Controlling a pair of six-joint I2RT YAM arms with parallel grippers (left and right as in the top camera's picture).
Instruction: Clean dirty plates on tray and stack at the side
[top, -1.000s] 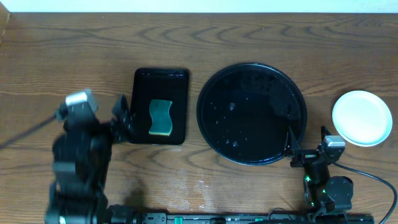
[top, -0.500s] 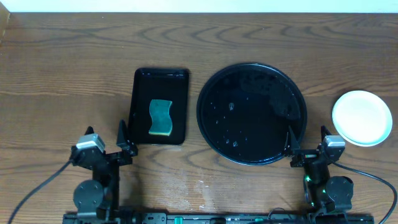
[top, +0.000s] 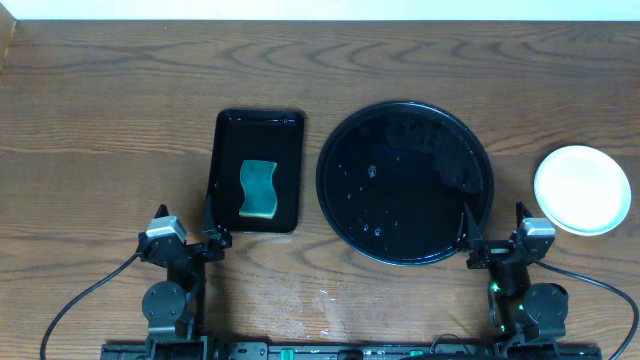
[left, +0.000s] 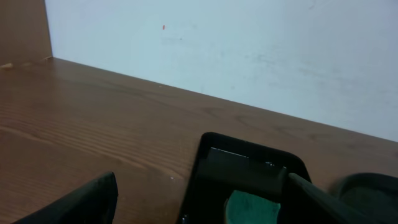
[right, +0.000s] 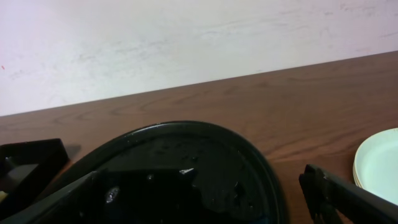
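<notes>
The plates (top: 582, 190) sit on the bare wooden table (top: 120, 120) at the far right, just beside the big round black tray (top: 405, 115) but not touching it. From above they show as one white disc, so the number in the pile cannot be told; the right wrist view catches only their pale rim at its right edge. The round tray lies in the middle of the table, its glossy floor dotted with small bright drops. To its left, a little apart, lies a smaller rectangular black tray (top: 228, 150) with a green and yellow sponge (top: 260, 188) in its near half. Both arms are folded low at the near edge of the table. The left gripper (left: 200, 180) faces the rectangular tray, its fingers spread wide with nothing between them. The right gripper (right: 199, 174) faces the round tray, likewise spread wide and holding nothing.
</notes>
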